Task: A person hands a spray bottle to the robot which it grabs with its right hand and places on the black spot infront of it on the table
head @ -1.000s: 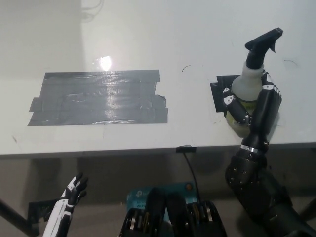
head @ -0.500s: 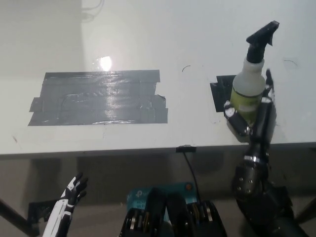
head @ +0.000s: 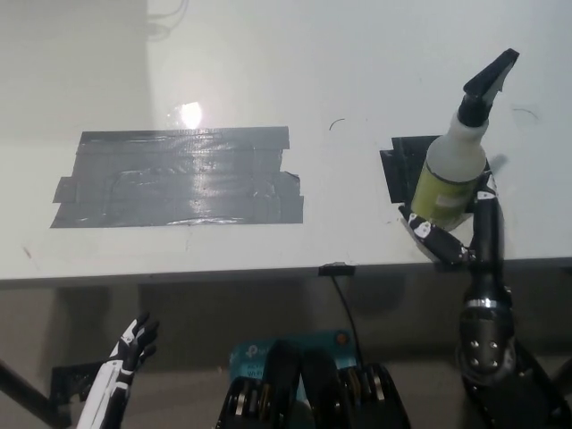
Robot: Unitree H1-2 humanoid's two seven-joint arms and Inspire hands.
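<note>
While the spray bottle is gripped around its lower body by the black right hand, it is tilted, with the black trigger nozzle leaned toward the upper right. The bottle body is translucent white, with a yellow-green label around the lower part. It is held over the small black spot near the right end of the white table; most of the spot is covered by the bottle and hand, and contact between bottle base and table cannot be confirmed. A large grey tape patch is stuck on the table to the left, well apart from the bottle. The white left hand is hung below the table edge at lower left, fingers spread, nothing held.
</note>
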